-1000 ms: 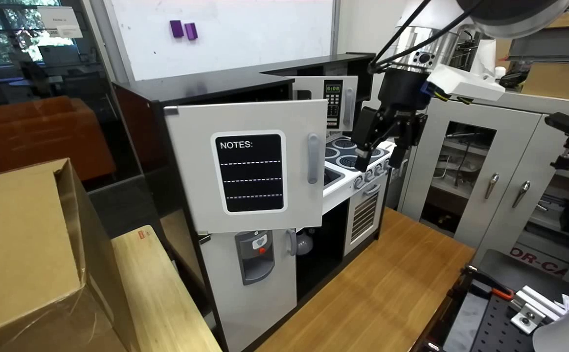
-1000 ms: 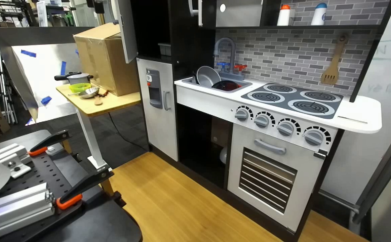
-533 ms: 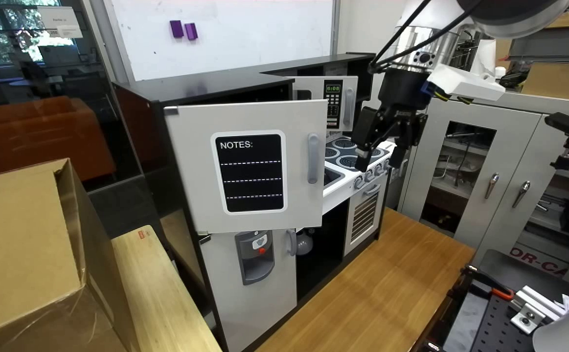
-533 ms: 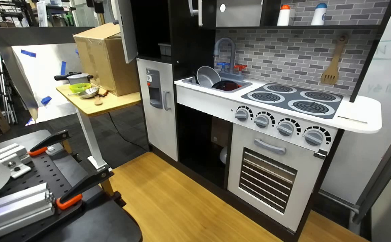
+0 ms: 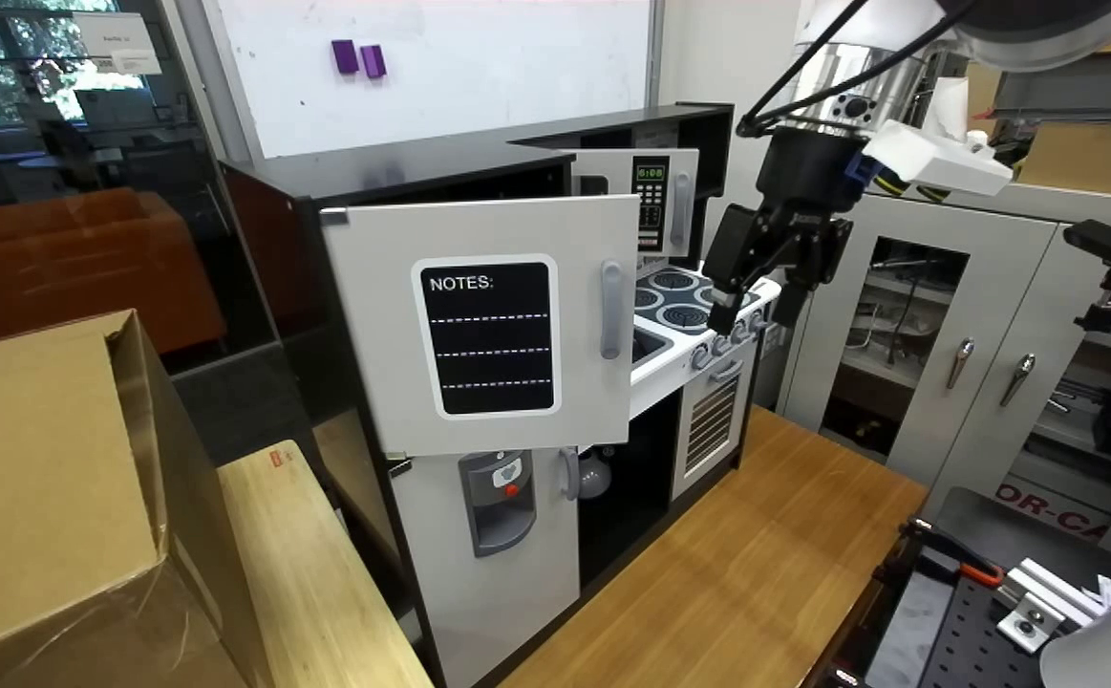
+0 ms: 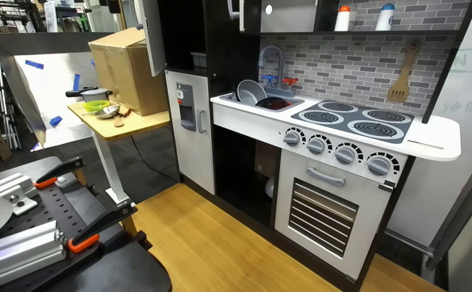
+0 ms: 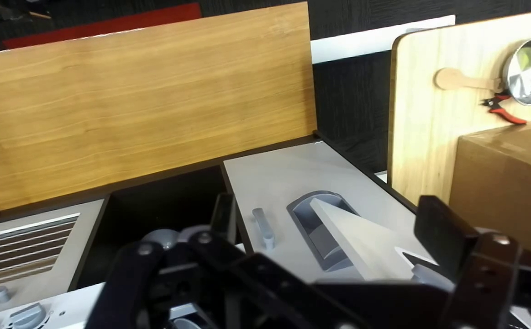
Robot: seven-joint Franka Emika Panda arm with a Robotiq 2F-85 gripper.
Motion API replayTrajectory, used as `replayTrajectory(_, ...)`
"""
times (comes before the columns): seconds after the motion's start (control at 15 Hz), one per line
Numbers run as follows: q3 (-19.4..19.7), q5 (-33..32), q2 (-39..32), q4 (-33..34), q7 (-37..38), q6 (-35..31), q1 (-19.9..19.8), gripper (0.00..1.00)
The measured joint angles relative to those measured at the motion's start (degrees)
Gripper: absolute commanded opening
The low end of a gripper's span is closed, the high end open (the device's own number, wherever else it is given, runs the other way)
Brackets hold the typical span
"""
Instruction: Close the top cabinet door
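Note:
The top cabinet door is white with a black "NOTES:" panel and a grey handle. It stands swung open, above the closed lower door. In an exterior view only part of the top door shows, at the upper edge. My gripper is open and empty, to the right of the door and apart from it, in front of the stove area. In the wrist view the top door shows between the spread fingers of the gripper, beyond them; its lower part is hidden by the gripper.
A microwave door stands behind the top door. The sink holds pans, beside a stove top. A cardboard box stands on a light wooden table. Clamps sit on the black robot table.
In an exterior view my arm and gripper have moved a little to the right, away from the top door. The gripper stays open. The door has not moved.

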State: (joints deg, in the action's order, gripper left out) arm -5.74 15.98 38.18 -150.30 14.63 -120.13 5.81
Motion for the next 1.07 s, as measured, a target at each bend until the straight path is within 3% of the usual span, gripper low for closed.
replayTrajectory(0.4,0.07,0.02,3.68,-3.14,-1.00,0.07,0.00,1.00)
replayTrajectory(1.07,-0.23,0.03,3.70,-3.34,-1.13,-0.41,0.02,1.00)
